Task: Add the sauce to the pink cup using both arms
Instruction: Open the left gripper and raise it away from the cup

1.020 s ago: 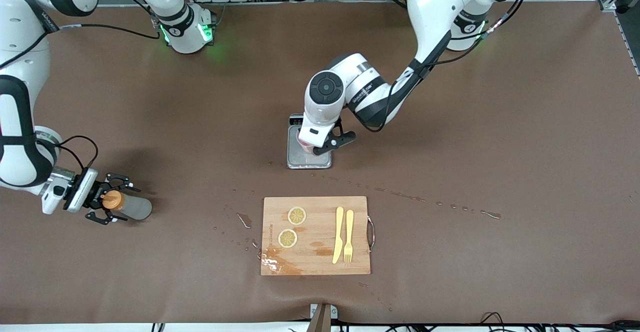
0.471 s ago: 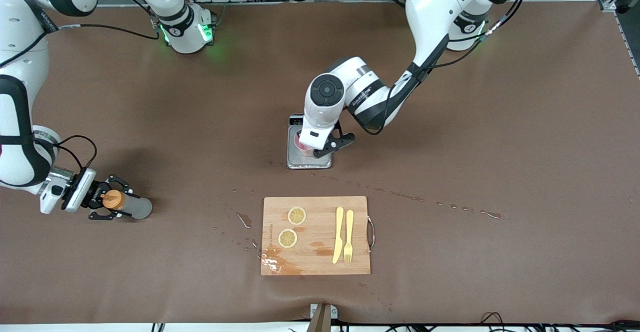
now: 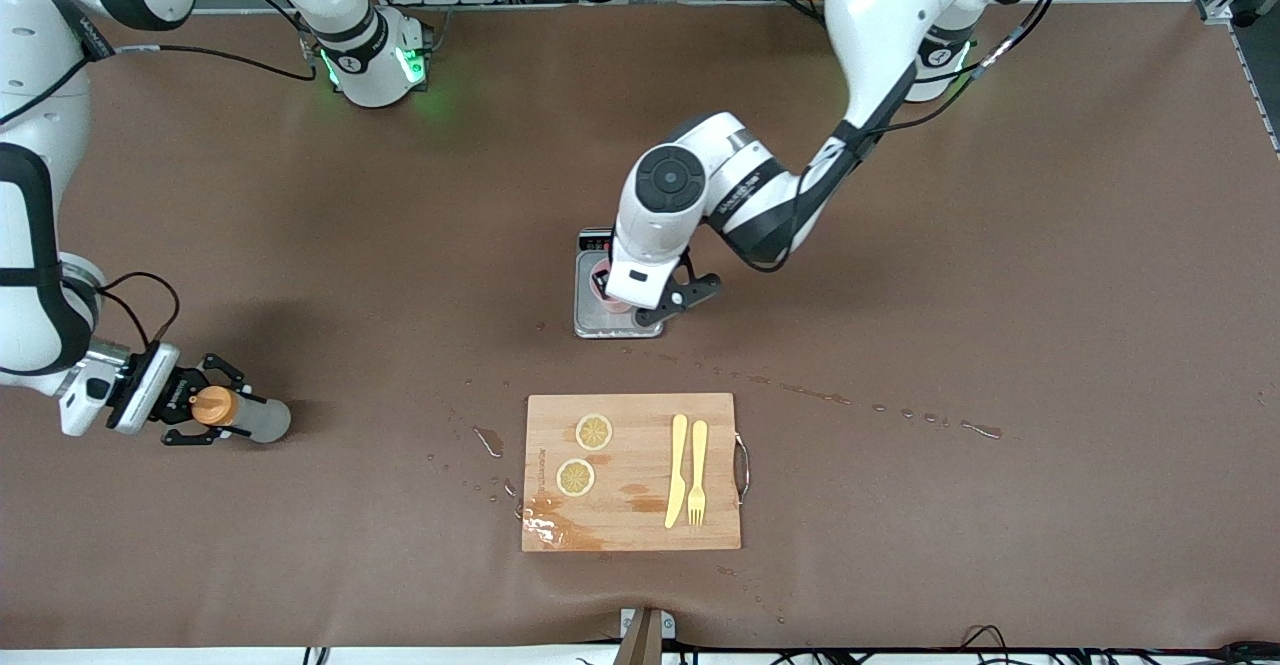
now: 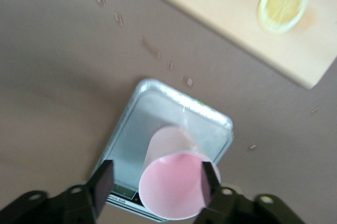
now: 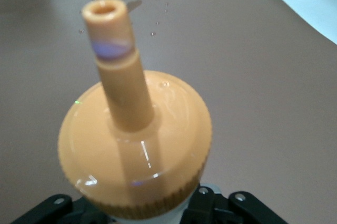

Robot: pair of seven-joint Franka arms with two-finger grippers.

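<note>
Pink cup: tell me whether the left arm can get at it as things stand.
Probably yes. The left gripper already hangs over the scale with its open fingers either side of the pink cup, nothing between.

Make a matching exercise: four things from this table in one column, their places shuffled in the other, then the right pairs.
Things:
1. pink cup
2. sauce bottle
3. lemon slices
4. knife and fork

Places:
A. on the board, at its handle end
B. on the scale, between the left hand's open fingers
C. in the right hand's grip at the right arm's end of the table
D. on the board, toward the right arm's end

Pairs: 1-B, 2-C, 3-D, 4-A
</note>
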